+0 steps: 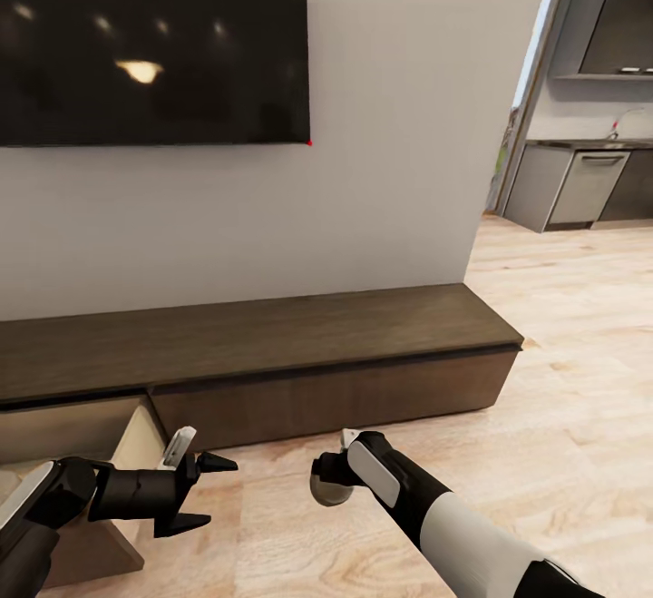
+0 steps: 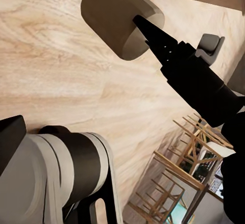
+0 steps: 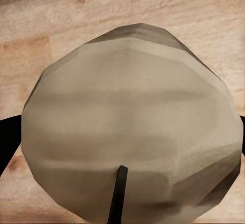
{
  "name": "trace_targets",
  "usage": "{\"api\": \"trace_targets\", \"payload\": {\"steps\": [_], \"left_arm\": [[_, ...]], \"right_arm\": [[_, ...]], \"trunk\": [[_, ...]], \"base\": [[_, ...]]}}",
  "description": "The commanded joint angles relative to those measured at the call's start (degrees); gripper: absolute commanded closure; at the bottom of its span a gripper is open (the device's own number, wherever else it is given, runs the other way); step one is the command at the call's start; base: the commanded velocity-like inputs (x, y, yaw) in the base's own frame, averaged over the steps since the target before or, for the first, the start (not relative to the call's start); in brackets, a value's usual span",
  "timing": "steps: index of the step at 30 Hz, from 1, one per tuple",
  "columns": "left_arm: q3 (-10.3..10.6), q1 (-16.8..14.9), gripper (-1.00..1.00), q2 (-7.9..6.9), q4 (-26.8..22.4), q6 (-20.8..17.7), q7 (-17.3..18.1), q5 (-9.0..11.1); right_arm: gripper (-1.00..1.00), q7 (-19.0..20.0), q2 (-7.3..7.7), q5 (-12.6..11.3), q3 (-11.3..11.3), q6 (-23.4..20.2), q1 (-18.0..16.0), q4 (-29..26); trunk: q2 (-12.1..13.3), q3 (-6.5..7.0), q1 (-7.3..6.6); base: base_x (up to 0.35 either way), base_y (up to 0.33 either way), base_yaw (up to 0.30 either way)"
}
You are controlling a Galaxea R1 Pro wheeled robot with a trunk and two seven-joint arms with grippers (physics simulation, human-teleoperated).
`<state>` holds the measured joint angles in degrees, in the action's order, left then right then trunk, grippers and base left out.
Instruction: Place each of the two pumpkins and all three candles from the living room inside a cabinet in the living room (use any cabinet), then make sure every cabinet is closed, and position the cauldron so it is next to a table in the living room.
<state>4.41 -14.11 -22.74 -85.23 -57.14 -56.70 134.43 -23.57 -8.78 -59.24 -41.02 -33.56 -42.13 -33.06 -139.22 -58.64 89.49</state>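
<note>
1. Dark-brown wood cabinet (image 1: 272, 344): we record a long low unit standing on the floor against the pale wall, its flat handleless fronts shut along the middle and right end.
2. Drawer (image 1: 136, 453): at the cabinet's left end we note one drawer pulled out over the floor, its pale wood side showing.
3. Candle (image 1: 325, 487): we list a stubby grey-beige cylinder, off the cabinet, over the plank floor in front of the cabinet's middle front. In the right wrist view the candle (image 3: 132, 127) is very close to the lens, with dark fingers at both sides of it.
4. Right claw (image 1: 328, 480): we find it clamped around the candle; the left wrist view shows one black finger (image 2: 158, 38) pressed to the candle's (image 2: 115, 12) side.
5. Left claw (image 1: 201, 491): we find it spread wide and holding nothing, hanging beside the open drawer's front corner, near the right claw but apart from it.
6. Floor (image 1: 562, 453): light wood planks.
7. Television (image 1: 150, 40): black screen on the wall above the cabinet's left half.
8. Kitchen units (image 1: 580, 185): grey, seen through the opening past the wall's right edge.
9. Wooden chairs (image 2: 191, 168): seen in the left wrist view, detail unclear.
</note>
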Motion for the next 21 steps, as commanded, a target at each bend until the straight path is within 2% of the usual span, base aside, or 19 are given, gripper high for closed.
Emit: {"api": "trace_targets", "payload": {"steps": [1, 21], "left_arm": [[0.04, -0.04, -1.0, -0.03, -0.03, 0.01, -0.6, 0.57], [-0.29, -0.04, -1.0, -0.23, -0.55, 0.01, -0.6, 0.57]], "right_arm": [[1.0, -0.57, 0.03, -0.61, -0.29, 0.01, -0.06, -0.08], [1.0, -0.51, 0.05, -0.61, -0.29, 0.08, -0.06, 0.01]], "trunk": [[0.39, 0.03, -0.24], [8.41, 1.74, -4.63]], "base": [[0.0, 0.0, 0.0], [0.0, 0.0, 0.0]]}}
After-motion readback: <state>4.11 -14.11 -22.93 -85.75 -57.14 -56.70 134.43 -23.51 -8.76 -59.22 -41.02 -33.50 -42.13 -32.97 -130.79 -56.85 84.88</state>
